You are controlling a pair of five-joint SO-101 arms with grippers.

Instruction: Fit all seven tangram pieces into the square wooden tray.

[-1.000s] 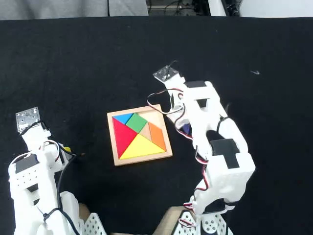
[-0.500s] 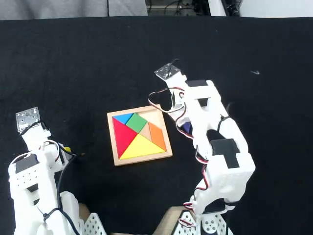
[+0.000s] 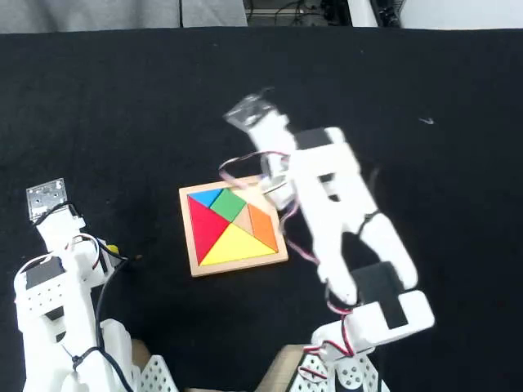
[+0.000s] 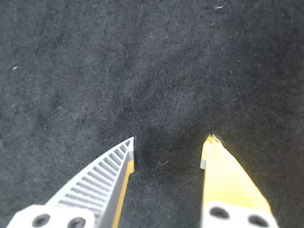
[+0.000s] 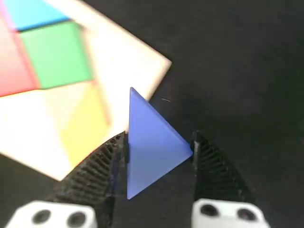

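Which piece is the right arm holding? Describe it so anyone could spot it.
On the black table sits the wooden tray. At its far right corner, the right gripper is shut on a blue triangle. It is the only piece outside the tray, darker than the light blue triangle lying inside.

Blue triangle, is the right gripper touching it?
Touching. Right wrist view: the right gripper pinches the blue triangle on both sides.
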